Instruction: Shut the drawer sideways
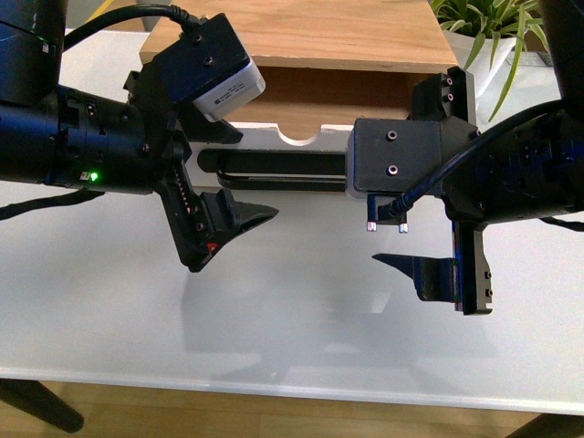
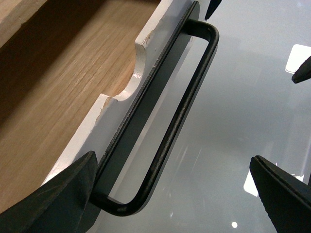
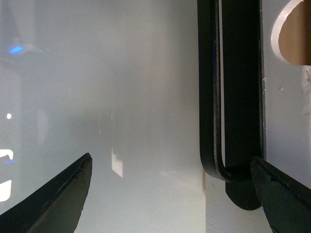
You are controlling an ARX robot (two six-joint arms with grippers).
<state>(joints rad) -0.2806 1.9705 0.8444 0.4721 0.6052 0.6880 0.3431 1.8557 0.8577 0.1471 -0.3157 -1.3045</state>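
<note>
The drawer [image 1: 274, 96] stands pulled out of a wooden cabinet [image 1: 292, 32]. Its white front has a semicircular notch [image 1: 297, 137] and a long black bar handle [image 1: 283, 169]. My left gripper [image 1: 251, 173] is open in front of the handle's left end. In the left wrist view the handle [image 2: 180, 121] curves between the open fingers [image 2: 63, 194], close to the drawer front [image 2: 121, 107]. My right gripper [image 1: 383, 201] is open at the handle's right end. In the right wrist view the handle's end [image 3: 214, 121] sits just inside one finger [image 3: 282, 194]. Neither gripper holds anything.
The white glossy table [image 1: 274, 319] stretches toward me to its front edge [image 1: 274, 383]. A green plant [image 1: 493, 27] stands at the back right beside the cabinet. Both arms' bodies flank the drawer.
</note>
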